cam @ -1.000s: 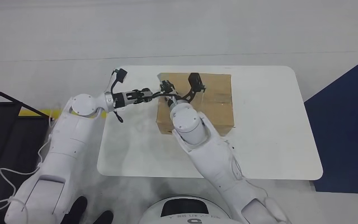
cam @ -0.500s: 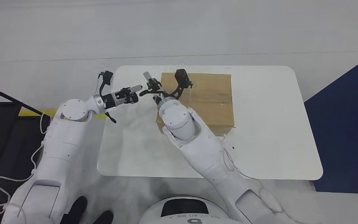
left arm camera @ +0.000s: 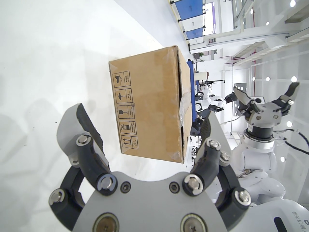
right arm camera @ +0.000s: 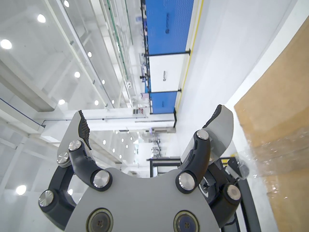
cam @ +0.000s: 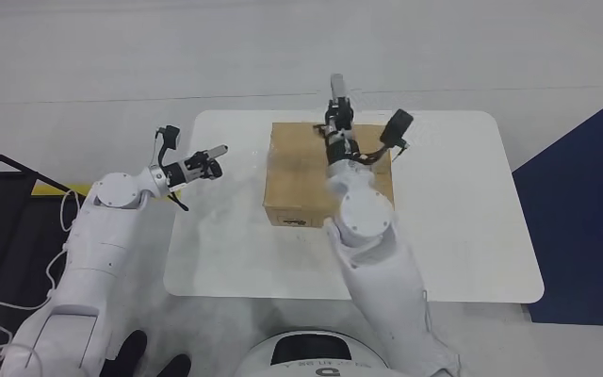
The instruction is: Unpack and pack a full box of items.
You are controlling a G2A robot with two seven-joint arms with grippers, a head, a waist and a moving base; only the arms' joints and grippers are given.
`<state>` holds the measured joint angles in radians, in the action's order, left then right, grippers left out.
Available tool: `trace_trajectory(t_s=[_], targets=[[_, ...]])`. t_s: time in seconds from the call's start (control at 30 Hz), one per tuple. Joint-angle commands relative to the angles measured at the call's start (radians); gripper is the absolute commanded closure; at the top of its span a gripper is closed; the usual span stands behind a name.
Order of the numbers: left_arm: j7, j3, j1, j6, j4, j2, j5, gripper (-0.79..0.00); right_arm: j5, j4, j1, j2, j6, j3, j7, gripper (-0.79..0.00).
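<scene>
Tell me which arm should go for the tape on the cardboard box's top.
Right, probably. The right gripper hangs open above the cardboard box's far edge, near the taped seam. The left gripper, also open, is off to the box's side over the table.

A white bench (cam: 452, 217) with a flat rectangular top and rounded corners carries a single brown cardboard box (cam: 297, 174). The box stands flat on its base on the far half of the bench, close to the far edge and slightly left of the middle. Its top flaps are shut, and clear tape (left arm camera: 183, 105) runs along the seam between them. In the left wrist view one side wall of the box (left arm camera: 147, 102) shows a column of black handling symbols, with the pale bench (left arm camera: 48, 49) around it.
</scene>
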<state>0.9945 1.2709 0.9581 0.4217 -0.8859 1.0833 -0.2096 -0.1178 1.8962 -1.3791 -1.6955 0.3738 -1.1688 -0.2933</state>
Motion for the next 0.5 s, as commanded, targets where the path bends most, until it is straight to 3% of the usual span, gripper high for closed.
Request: trace_trajectory(t_s=[0.0, 0.23, 0.47], targets=[[-0.004, 0.004, -0.004, 0.003, 0.006, -0.001, 0.001, -0.785, -0.046, 0.067, -0.064, 0.01, 0.022, -0.055, -0.011, -0.785], [-0.012, 0.006, -0.008, 0.004, 0.011, -0.002, 0.0, -0.785, -0.042, 0.2, -0.246, 0.033, 0.023, -0.294, -0.043, -0.785], [-0.012, 0.006, -0.008, 0.004, 0.011, -0.002, 0.0, -0.785, 0.003, 0.202, -0.278, 0.035, 0.023, -0.337, -0.017, -0.784]])
